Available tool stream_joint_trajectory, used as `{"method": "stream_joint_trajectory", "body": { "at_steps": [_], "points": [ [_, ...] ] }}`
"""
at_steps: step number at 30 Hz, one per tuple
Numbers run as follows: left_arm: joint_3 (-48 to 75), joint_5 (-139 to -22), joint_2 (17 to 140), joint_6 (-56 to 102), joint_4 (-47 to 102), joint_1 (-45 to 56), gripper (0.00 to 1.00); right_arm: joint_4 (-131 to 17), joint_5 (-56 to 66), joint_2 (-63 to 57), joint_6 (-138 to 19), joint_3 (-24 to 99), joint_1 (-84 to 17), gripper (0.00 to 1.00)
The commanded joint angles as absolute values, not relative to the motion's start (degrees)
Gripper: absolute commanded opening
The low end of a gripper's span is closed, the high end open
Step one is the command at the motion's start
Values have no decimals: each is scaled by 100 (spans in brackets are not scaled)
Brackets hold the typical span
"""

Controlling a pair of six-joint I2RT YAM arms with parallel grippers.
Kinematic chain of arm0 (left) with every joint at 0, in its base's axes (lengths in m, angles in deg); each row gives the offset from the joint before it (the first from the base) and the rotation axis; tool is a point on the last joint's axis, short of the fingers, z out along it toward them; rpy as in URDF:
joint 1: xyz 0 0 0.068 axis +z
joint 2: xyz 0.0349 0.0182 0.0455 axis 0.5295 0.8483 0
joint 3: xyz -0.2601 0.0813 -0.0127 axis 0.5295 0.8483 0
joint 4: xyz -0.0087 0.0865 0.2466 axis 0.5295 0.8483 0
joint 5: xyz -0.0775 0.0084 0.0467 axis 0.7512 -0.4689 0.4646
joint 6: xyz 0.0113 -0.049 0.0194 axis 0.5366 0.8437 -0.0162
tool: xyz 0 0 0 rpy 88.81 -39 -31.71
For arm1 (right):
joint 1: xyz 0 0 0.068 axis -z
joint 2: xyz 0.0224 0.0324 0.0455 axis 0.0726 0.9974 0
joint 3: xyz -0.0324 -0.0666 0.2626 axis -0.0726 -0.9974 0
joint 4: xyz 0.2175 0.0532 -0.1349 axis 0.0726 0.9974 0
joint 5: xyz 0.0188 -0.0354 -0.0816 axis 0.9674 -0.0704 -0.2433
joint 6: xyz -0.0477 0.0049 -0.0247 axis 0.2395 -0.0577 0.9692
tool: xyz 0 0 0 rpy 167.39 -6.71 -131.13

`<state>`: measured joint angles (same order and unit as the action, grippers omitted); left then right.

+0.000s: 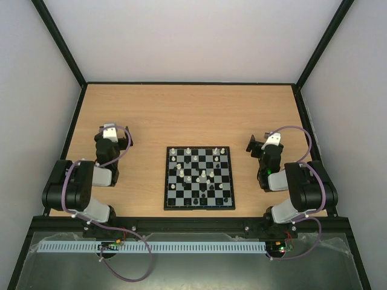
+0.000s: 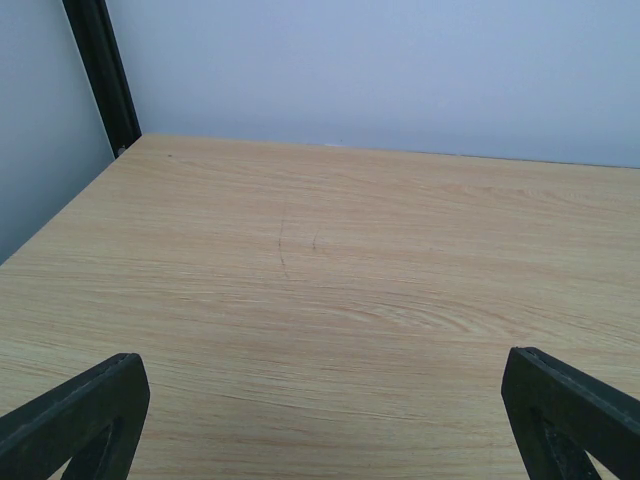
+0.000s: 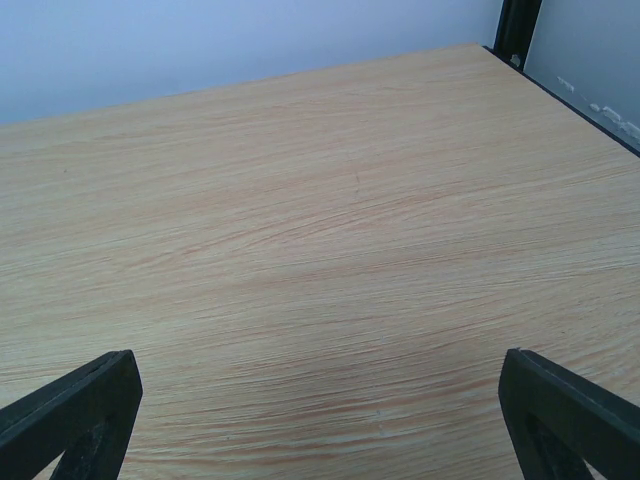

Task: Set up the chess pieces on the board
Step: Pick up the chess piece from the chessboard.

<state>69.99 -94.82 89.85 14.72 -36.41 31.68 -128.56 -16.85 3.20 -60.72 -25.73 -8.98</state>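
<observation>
From the top cam, the board [image 1: 181, 199] sat toward the near edge of the desk [image 1: 193, 115], about centred between my two arms and square to the desk's edges. The chess pieces [image 1: 204, 177] I could make out were on it, cream and black mixed together. Most crowded the far and middle rows, with a black one down by the near right corner. They were way too small to tell which piece was which.

Room-wise, there was open wood on both sides of the board and a big stretch beyond it up to the back wall [image 1: 193, 36]. Pale walls boxed the desk in at the left, right and back.

My left tool [image 1: 113, 134] sat left of the board and my right tool [image 1: 261, 144] right of it, both well apart from it.

The wrist cams gave me what the top one couldn't. Both tools were spread wide, dark fingers [image 2: 85, 410] out at the frame's bottom corners, only wood grain between them. The left wrist cam caught the far-left black frame post [image 2: 100, 70] and some faint scratches [image 2: 283, 245]. The right one caught the far-right post [image 3: 520, 25]. The board and pieces only showed up in the top cam.
</observation>
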Motion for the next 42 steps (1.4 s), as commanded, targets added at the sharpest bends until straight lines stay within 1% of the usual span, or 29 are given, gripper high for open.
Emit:
{"method": "stream_joint_trajectory", "body": {
  "at_steps": [1,16,18,19,21,24,26,29,31,35,37,40,42],
  "points": [
    [7055,-9414,9022,1461,-3990,3188,99,-12943,-1725,281,-6071,-2500,-862,99],
    [7099,-9414,8994,1461,-4053,3191,99,-12929,-1719,291,-6073,-2485,-862,99],
    [7171,-9599,8789,1529,-4019,3188,100,-12988,-1744,264,-6074,-2525,-856,99],
    [7114,-9745,8567,1592,-3717,3188,100,-12837,-1722,166,-6068,-2483,-860,99],
    [6517,-10016,8032,1671,-2261,3188,100,-12064,-1726,-191,-6056,-2213,-872,99],
    [5515,-9721,7428,1700,-535,3182,100,-9777,-1927,-612,-6724,-1117,-891,99],
    [5051,-9602,6905,2173,200,3140,100,-8600,-1427,-733,-7083,-409,-891,99],
    [4347,-9439,6137,3217,1224,3040,100,-7579,-470,-951,-7593,171,-912,99],
    [3971,-9418,5865,3731,1656,2843,100,-6774,-147,-1232,-7915,510,-921,99],
    [3250,-9604,5806,3969,2087,2079,100,-5389,249,-1857,-8013,1141,-935,99],
    [2813,-9553,5918,4137,2555,1914,100,-4875,513,-2131,-8051,1405,-926,99],
    [2221,-8989,6120,4266,3531,1906,100,-4180,1,-2471,-8697,1488,-869,99],
    [2199,-8484,6102,4278,3862,1920,100,-4286,559,-2708,-8617,1373,-846,99]
  ]
}}
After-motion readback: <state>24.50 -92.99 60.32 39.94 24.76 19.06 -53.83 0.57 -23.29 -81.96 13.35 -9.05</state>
